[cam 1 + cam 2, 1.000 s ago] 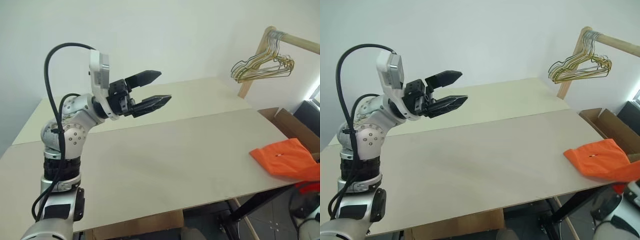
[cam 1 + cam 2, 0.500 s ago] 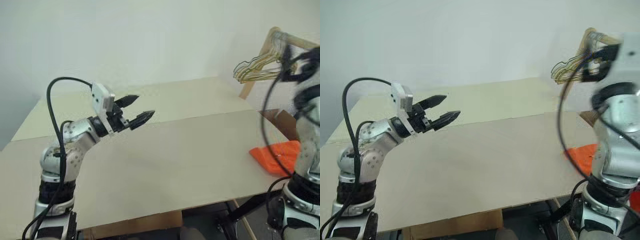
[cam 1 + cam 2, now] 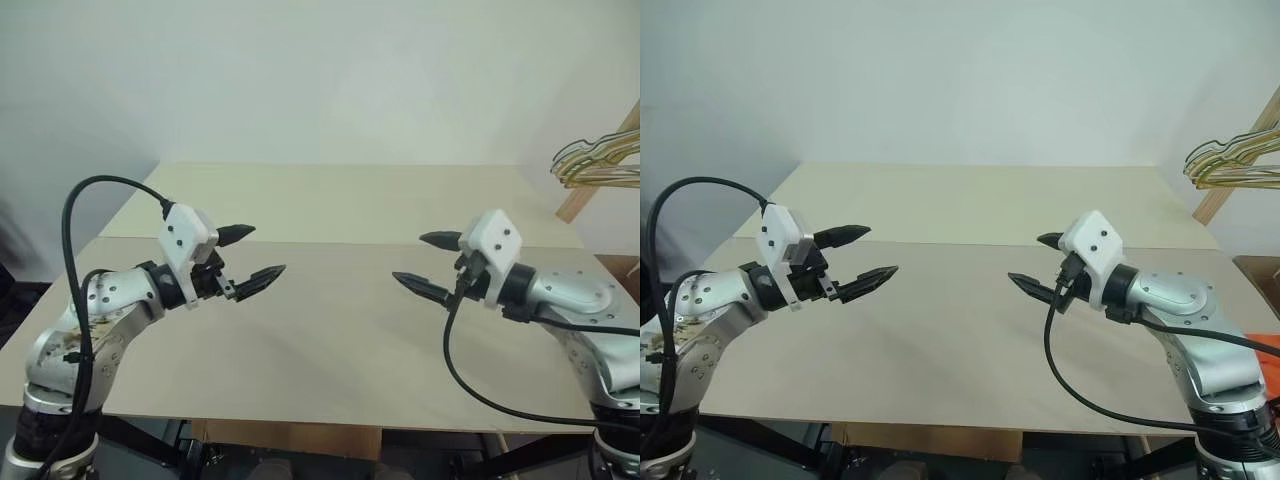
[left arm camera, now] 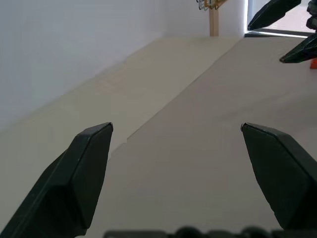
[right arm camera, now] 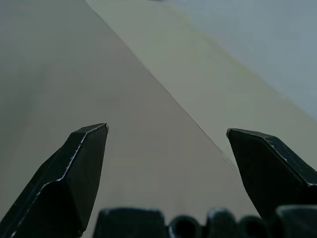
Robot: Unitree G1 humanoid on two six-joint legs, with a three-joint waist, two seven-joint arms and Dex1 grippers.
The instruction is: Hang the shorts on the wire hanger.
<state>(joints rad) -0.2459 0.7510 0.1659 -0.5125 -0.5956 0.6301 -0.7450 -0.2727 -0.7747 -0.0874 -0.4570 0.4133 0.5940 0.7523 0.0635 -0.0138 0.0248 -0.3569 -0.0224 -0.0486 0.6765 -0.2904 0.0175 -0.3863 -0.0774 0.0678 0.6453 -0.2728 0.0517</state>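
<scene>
My left gripper hangs open over the left part of the table, pointing toward the middle with nothing between its fingers. Facing it from the right, my right gripper is also open and empty, a little above the tabletop. The left wrist view looks along the left gripper at the bare board, with the right gripper further off. A sliver of the orange shorts shows at the right edge, past my right arm. The single wire hanger is out of view.
A bunch of gold and green wire hangers hangs from a slanted wooden rail at the far right. The table is made of two pale boards with a seam running across between them. A white wall stands behind.
The camera has turned left, shifting the shorts and hanger bunch to the right edge. My right arm swung in from the right and down. My left gripper came lower and now points more level.
</scene>
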